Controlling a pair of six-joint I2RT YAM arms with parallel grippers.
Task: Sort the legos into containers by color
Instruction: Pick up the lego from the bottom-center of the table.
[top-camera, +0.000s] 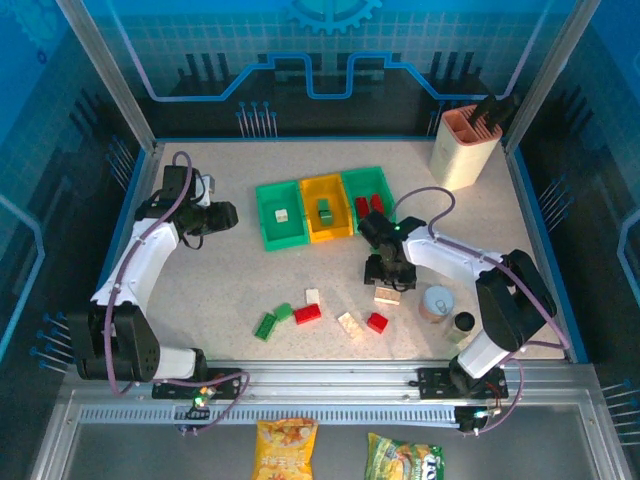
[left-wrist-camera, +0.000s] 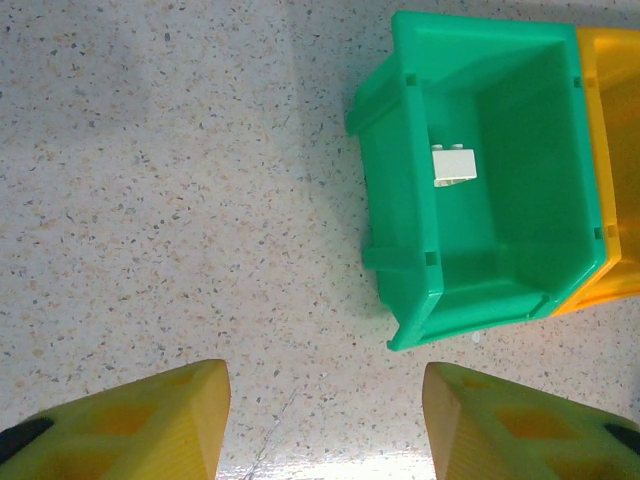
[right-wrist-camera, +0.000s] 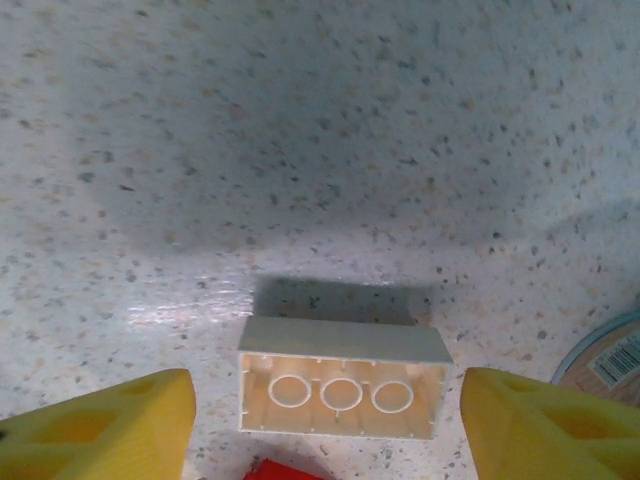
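Observation:
Three containers stand in a row: a left green bin (top-camera: 268, 236) holding a cream brick (left-wrist-camera: 454, 165), a yellow bin (top-camera: 328, 235) holding a green brick (top-camera: 325, 212), and a right green bin (top-camera: 355, 176) holding red bricks (top-camera: 369, 204). Loose legos lie nearer: green (top-camera: 265, 326), red (top-camera: 307, 313), cream (top-camera: 349, 323), red (top-camera: 377, 322). My right gripper (right-wrist-camera: 328, 395) is open around a cream brick (right-wrist-camera: 342, 378) lying upside down, with a gap at each end. My left gripper (left-wrist-camera: 325, 400) is open with nothing between its fingers, just left of the left green bin (left-wrist-camera: 400, 200).
A tall cream holder with a pink rim (top-camera: 465, 145) stands at the back right. A round can (top-camera: 437, 303) and a small dark cylinder (top-camera: 462, 322) sit right of the right gripper. A red brick (right-wrist-camera: 285, 470) lies just below the cream one. Two snack packets (top-camera: 285, 445) lie off the table's front.

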